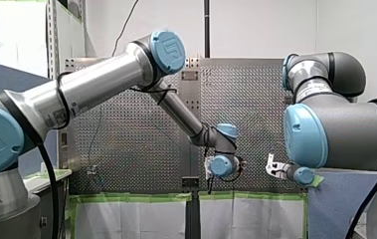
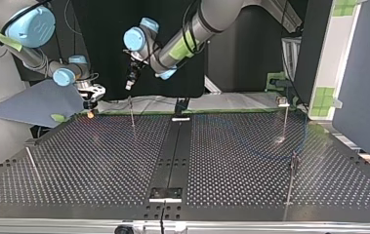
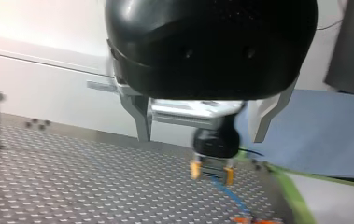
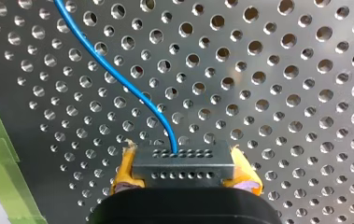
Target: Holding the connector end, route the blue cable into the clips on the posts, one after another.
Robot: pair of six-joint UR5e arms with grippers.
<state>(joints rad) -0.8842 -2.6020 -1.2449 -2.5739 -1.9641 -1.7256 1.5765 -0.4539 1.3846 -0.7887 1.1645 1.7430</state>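
Perforated metal table (image 4: 282, 93) backs thin blue cable (image 4: 118, 77) entering grey rectangular connector (image 4: 184, 164).

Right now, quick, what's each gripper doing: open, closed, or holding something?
Left gripper: open, metal fingers apart, nothing between them.
Right gripper: shut on the grey rectangular connector block of the blue cable, yellow pads on its two sides.

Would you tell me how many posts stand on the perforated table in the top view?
4: the far-left post, the far-right post, the near-right post and the near-left post. Others may be hidden.
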